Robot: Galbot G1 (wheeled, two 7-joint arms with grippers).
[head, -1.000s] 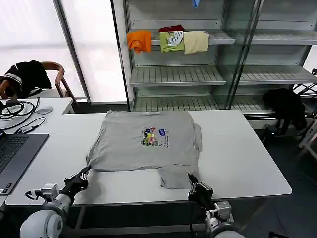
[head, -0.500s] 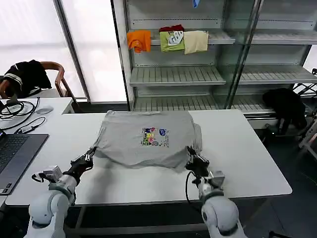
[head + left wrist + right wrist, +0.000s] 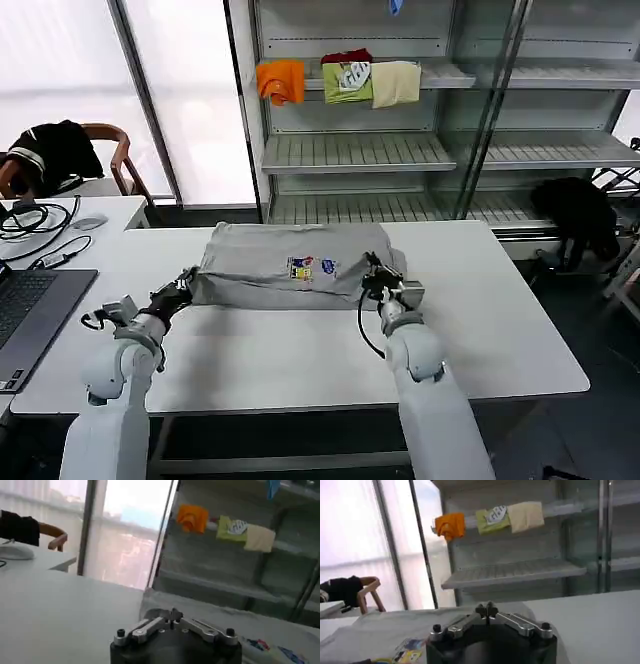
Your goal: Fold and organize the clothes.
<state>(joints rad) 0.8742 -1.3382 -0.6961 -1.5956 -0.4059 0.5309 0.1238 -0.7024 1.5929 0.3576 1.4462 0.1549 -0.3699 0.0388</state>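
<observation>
The clothes, one light grey shirt [image 3: 290, 262] with a small coloured print, lie folded over on the white table [image 3: 480, 330], the near hem doubled back over the rest. My left gripper [image 3: 185, 284] is shut on the shirt's near left edge. At the near right edge my right gripper [image 3: 372, 272] is shut on the fabric too. In the left wrist view the left gripper [image 3: 172, 615] has its fingertips together against the shirt [image 3: 260, 625]. The right wrist view has the right gripper [image 3: 486, 609] closed the same way, above the shirt [image 3: 385, 627].
A laptop [image 3: 25, 310] and cables lie at the table's left end. Behind it a chair holds a black garment [image 3: 55, 150]. Shelves at the back carry orange [image 3: 280, 80], green [image 3: 347, 82] and cream [image 3: 396, 84] folded garments. Another black garment [image 3: 575, 215] hangs at the right.
Both grippers have moved away from the table's front edge toward the far side, carrying the shirt's near hem up and over. The shirt now covers about half its earlier depth.
</observation>
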